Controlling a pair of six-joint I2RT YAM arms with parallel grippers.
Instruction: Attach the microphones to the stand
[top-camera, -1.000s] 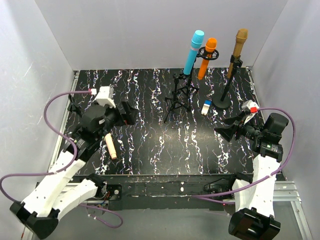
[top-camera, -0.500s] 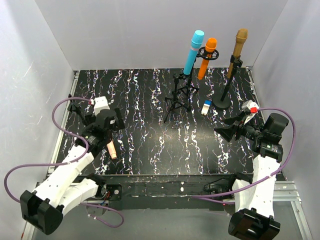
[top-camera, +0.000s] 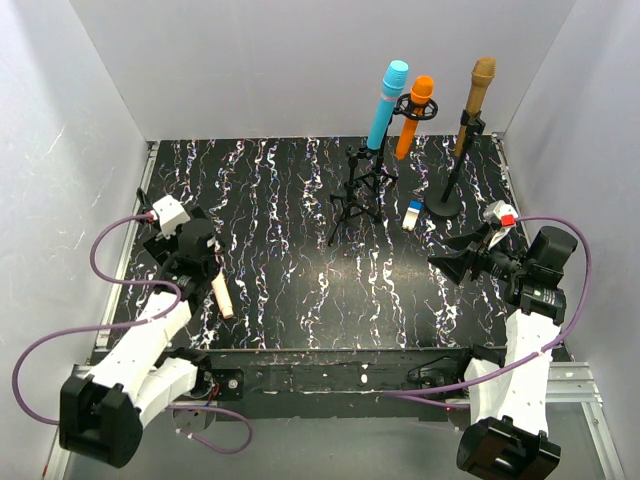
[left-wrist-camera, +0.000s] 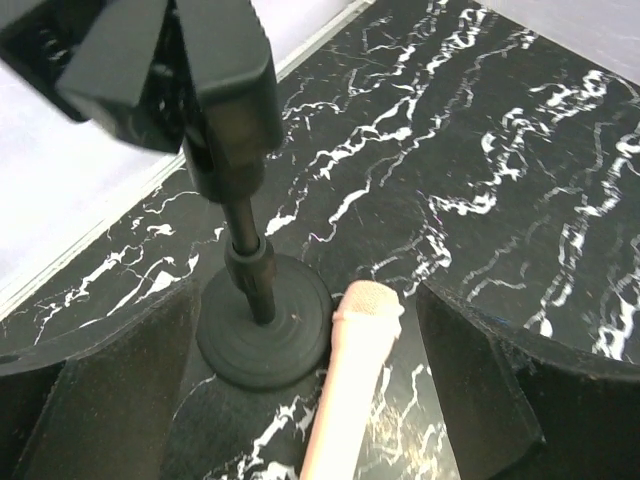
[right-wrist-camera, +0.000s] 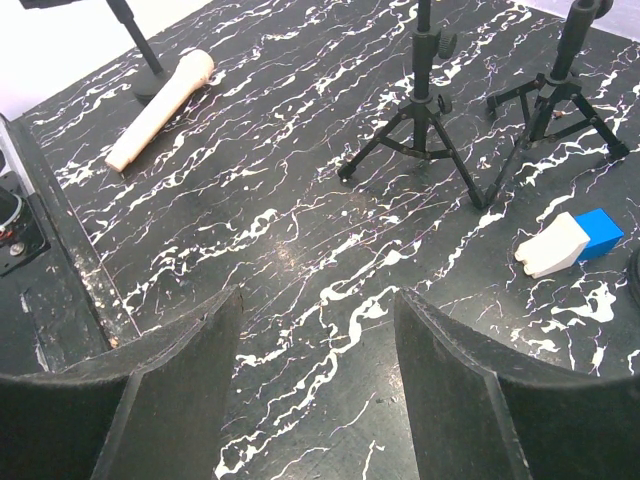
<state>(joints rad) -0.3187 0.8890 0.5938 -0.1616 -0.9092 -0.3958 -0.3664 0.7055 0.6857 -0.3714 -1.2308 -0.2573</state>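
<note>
A pale pink-beige microphone (left-wrist-camera: 350, 400) lies flat on the black marbled table, its head against the round base of an empty stand (left-wrist-camera: 262, 335). My left gripper (left-wrist-camera: 305, 300) hangs open just above it, with a finger on each side and neither touching. From above, the same microphone (top-camera: 221, 295) lies beside my left gripper (top-camera: 203, 272). At the back, the light blue microphone (top-camera: 386, 105), the orange one (top-camera: 415, 117) and the gold-bronze one (top-camera: 476, 105) stand upright in stands. My right gripper (top-camera: 455, 262) (right-wrist-camera: 315, 300) is open with nothing between its fingers.
Two black tripod stands (right-wrist-camera: 430, 130) (right-wrist-camera: 560, 100) spread their legs over the back middle of the table. A small blue-and-white block (top-camera: 414, 214) lies beside the gold microphone's round base (top-camera: 444, 207). White walls close in the left, back and right sides.
My left arm swung to the left, bringing its gripper down over the pink-beige microphone, and its jaws narrowed slightly. The right arm and the microphones stayed still.
</note>
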